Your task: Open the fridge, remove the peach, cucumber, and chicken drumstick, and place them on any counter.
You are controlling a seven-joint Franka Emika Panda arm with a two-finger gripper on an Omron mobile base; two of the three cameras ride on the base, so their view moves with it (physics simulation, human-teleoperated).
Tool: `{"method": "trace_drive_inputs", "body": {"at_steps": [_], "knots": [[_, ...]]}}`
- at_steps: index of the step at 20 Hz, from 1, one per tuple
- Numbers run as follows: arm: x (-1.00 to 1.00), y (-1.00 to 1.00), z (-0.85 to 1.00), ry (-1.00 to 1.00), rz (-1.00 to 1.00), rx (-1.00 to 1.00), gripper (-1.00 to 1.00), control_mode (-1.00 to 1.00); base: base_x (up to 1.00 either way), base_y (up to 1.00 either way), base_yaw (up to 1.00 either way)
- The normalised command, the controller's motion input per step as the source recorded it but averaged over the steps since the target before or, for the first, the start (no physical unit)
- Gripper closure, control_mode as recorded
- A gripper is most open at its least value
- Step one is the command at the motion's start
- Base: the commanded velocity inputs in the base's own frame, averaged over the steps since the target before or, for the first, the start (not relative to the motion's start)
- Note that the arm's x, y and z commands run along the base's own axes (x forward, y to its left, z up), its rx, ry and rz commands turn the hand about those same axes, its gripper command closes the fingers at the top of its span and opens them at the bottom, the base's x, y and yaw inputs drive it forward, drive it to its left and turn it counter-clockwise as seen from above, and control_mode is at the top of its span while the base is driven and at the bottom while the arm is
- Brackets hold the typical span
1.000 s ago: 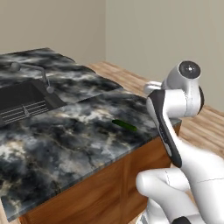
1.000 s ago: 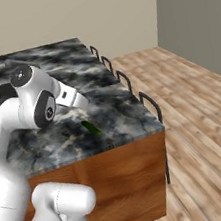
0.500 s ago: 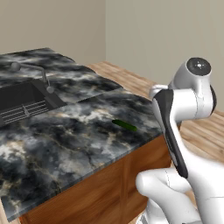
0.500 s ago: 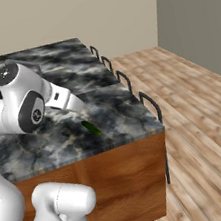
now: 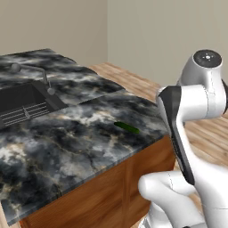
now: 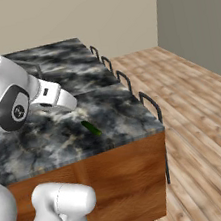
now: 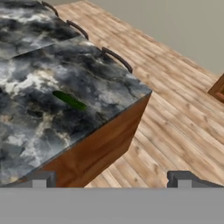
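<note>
Green cucumber (image 5: pixel 126 127) on marbled counter (image 5: pixel 67 147) — alone

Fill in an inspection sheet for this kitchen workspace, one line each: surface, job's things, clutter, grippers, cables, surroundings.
Surface: marbled counter on wooden cabinets, with a black sink and faucet.
Job's things: cucumber lying flat near the counter's end; fridge, peach, drumstick nothing seen.
Clutter: nothing seen.
Grippers: gripper open, holding nothing, off the counter's corner, above the floor.
Cables: nothing seen.
Surroundings: wooden floor, plain walls, dark cabinet handles.
</note>
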Motion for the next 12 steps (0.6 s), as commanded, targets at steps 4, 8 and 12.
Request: {"method": "trace_drive_inputs", "body": {"at_steps": [4, 8, 12], "knots": [[-0.11, 0.01, -0.07, 0.05, 0.06, 0.00, -1.00, 1.00, -0.10, 0.00, 0.08], [0.00, 0.00, 0.00, 0.00, 0.00, 0.00, -1.00, 1.00, -0.13, 0.04, 0.22], [0.00, 0.00, 0.00, 0.00, 0.00, 0.00, -1.00, 1.00, -0.10, 0.01, 0.04]]}}
